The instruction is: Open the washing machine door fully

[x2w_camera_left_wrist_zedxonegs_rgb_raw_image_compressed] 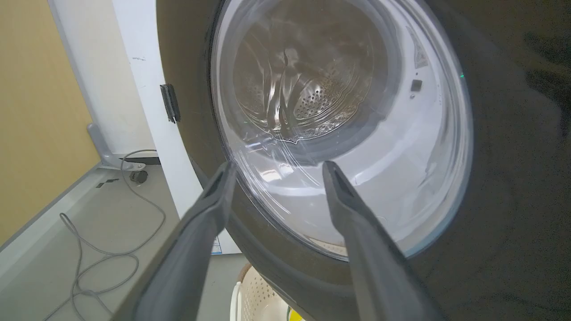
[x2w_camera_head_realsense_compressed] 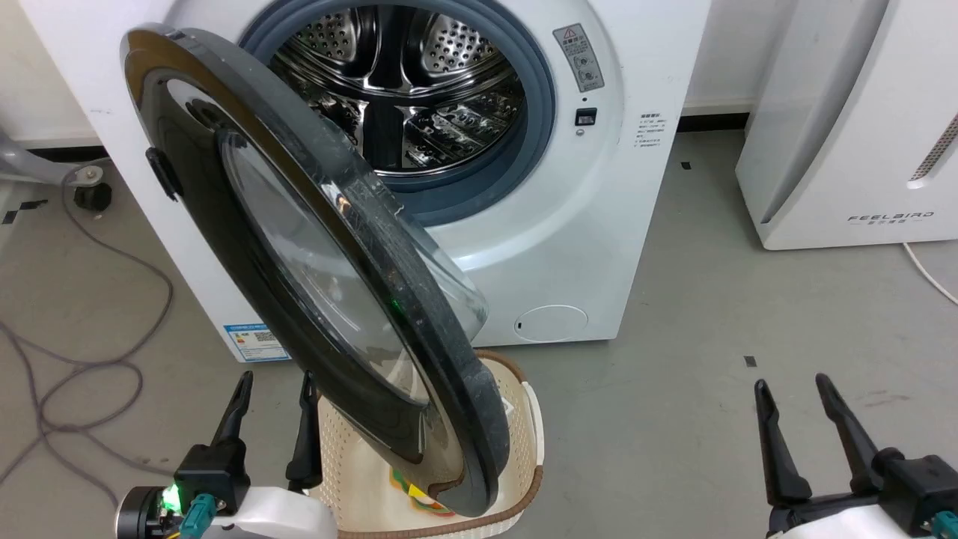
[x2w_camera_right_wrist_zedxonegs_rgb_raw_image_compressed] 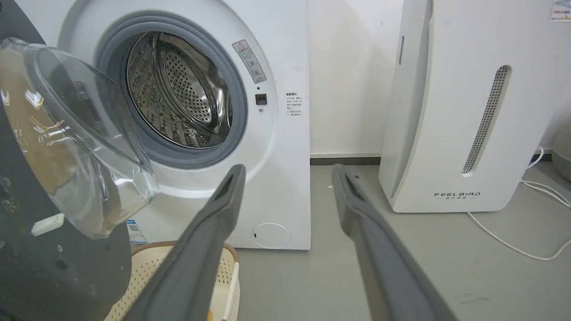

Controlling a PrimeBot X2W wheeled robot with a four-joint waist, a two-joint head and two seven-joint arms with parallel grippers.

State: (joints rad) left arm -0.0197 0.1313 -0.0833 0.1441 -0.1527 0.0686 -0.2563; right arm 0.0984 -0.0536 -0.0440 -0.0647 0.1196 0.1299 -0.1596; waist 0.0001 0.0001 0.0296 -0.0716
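Observation:
The washing machine door [x2w_camera_head_realsense_compressed: 247, 247], round and glossy black with a bulging glass bowl, stands swung out on its left hinge, edge toward me. Behind it the white washing machine [x2w_camera_head_realsense_compressed: 584, 247] shows its grey gasket and steel drum [x2w_camera_head_realsense_compressed: 404, 82]. My left gripper [x2w_camera_head_realsense_compressed: 275, 382] is open at the lower left, just in front of the door's outer face near its bottom rim. In the left wrist view, the door [x2w_camera_left_wrist_zedxonegs_rgb_raw_image_compressed: 513, 187] looms close beyond the left gripper [x2w_camera_left_wrist_zedxonegs_rgb_raw_image_compressed: 276, 167]. My right gripper [x2w_camera_head_realsense_compressed: 793, 389] is open at the lower right, well away from the door [x2w_camera_right_wrist_zedxonegs_rgb_raw_image_compressed: 40, 249]; its fingers [x2w_camera_right_wrist_zedxonegs_rgb_raw_image_compressed: 214, 223] point at the washing machine [x2w_camera_right_wrist_zedxonegs_rgb_raw_image_compressed: 285, 147].
A cream perforated laundry basket [x2w_camera_head_realsense_compressed: 524, 449] with a brown rim sits on the floor under the open door, something colourful inside. A white FEELBIRD appliance [x2w_camera_head_realsense_compressed: 846, 127] stands to the right. Grey cables [x2w_camera_head_realsense_compressed: 90, 359] loop across the floor at left; a white cord [x2w_camera_right_wrist_zedxonegs_rgb_raw_image_compressed: 504, 240] trails at right.

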